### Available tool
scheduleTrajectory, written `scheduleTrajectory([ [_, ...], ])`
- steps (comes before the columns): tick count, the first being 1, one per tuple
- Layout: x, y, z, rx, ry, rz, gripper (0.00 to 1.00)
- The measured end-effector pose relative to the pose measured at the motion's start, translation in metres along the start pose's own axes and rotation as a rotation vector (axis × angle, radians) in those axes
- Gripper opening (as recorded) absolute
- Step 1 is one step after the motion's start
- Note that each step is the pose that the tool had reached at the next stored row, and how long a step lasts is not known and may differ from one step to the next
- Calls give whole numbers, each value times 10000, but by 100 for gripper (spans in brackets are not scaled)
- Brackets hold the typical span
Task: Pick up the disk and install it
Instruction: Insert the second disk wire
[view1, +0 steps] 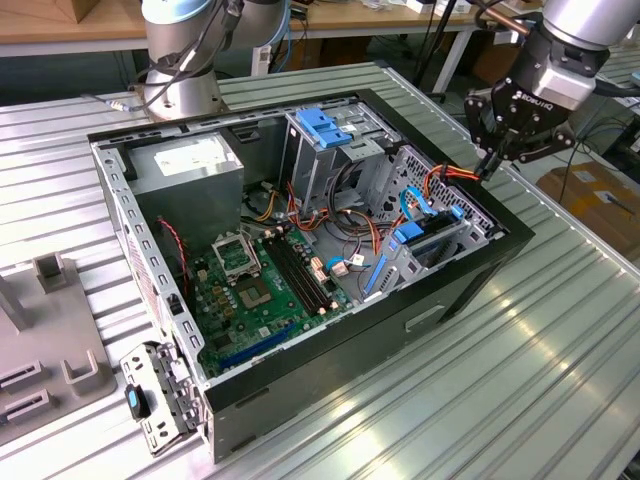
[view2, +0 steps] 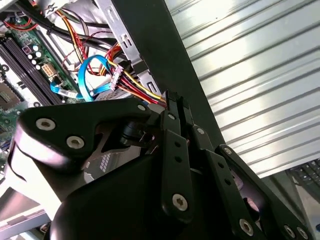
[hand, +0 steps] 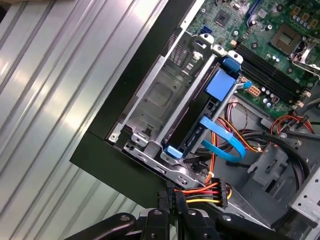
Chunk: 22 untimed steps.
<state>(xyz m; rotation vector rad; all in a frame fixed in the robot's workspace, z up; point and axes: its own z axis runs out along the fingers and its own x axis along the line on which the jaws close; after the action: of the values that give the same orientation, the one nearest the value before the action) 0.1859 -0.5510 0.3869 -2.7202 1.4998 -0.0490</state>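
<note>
Exterior view: end effector fingers pressed together at case edge; first wrist view: wire bundle beside tips.

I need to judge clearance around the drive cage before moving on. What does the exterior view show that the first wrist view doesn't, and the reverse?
The exterior view adds the grey power supply, the blue latch on the upper bay, the arm's base behind the case, and a grey fixture at the exterior view's left.

The first wrist view adds the drive cage's stamped side wall, seen face-on.

Both show the gripper beside the red-and-yellow wire bundle, the blue cable and the motherboard.
</note>
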Motion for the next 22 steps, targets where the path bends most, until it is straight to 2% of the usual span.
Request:
scheduleTrajectory([
  [4,-1,1,0,-6,23,502,16],
  [10,-1,2,0,-7,26,567,16],
  [14,-1,2,1,-12,49,1055,16],
  [18,-1,2,4,-20,85,1842,16],
  [22,-2,3,4,-22,92,1989,16],
])
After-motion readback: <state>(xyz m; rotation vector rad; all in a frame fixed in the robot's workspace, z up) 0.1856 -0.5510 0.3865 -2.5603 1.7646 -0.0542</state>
